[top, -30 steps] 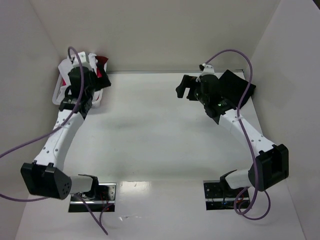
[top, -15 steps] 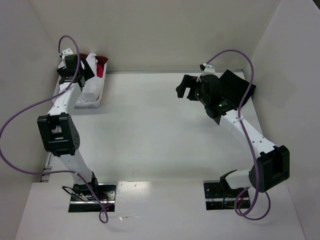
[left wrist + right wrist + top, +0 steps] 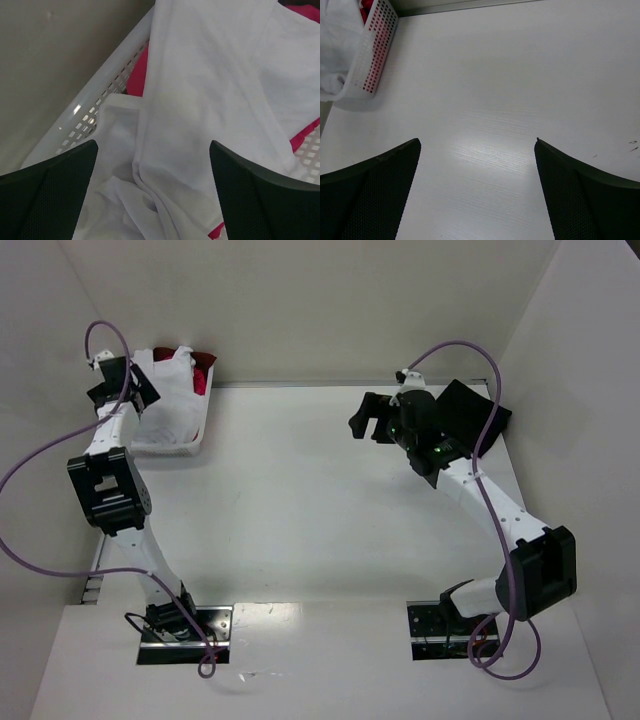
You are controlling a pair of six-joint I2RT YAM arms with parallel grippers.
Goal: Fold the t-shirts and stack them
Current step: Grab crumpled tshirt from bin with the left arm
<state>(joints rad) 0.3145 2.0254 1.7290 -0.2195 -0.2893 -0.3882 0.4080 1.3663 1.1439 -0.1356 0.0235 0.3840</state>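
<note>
A white t-shirt [image 3: 210, 85] lies crumpled on top in the white slatted basket [image 3: 95, 107], with a bright pink t-shirt [image 3: 136, 75] under it. In the top view the white t-shirt [image 3: 172, 400] fills the basket [image 3: 198, 435], and a red shirt [image 3: 205, 365] shows at its far corner. My left gripper [image 3: 153, 145] hangs open and empty just above the white shirt, at the basket's left side [image 3: 138, 395]. A black t-shirt [image 3: 472, 410] lies flat at the back right. My right gripper [image 3: 368, 420] is open and empty above the bare table [image 3: 477, 141].
The basket stands in the back left corner against the walls, and also shows in the right wrist view [image 3: 375, 50]. White walls close in the table [image 3: 320, 500] on the left, back and right. The arm bases sit at the near edge.
My left arm has swung down and to the left, taking its gripper from the basket's right part to its left side. The right arm has hardly moved.
</note>
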